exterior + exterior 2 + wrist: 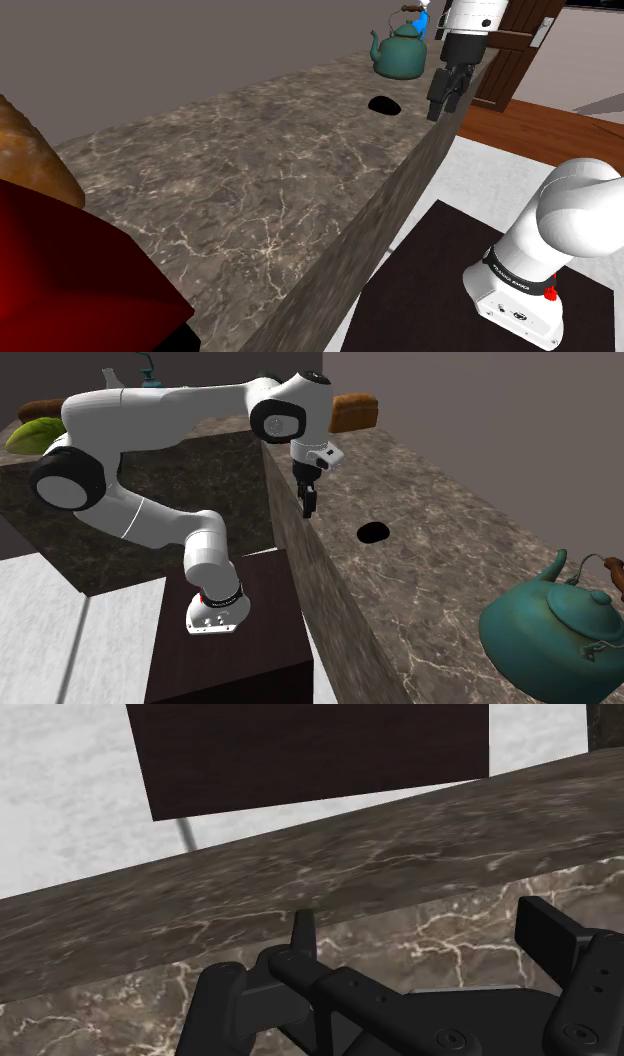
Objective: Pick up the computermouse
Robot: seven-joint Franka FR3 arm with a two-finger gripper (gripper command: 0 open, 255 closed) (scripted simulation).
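Note:
The computer mouse (385,104) is a small black oval lying on the dark marble counter (250,180), near its far end. In the second exterior view the mouse (373,533) sits a little in from the counter's long edge. My black gripper (443,103) hangs over that edge, beside the mouse on the shoulder view's right and apart from it. The second exterior view has the gripper (307,503) pointing down, left of the mouse. In the wrist view the gripper (425,932) is open with nothing between its fingers, above the counter edge (300,874).
A teal kettle (402,52) stands beyond the mouse at the counter's far end, large in the second exterior view (550,632). A bread loaf (355,412) and a red object (60,270) occupy the other end. The dark stand (260,612) sits below the counter edge.

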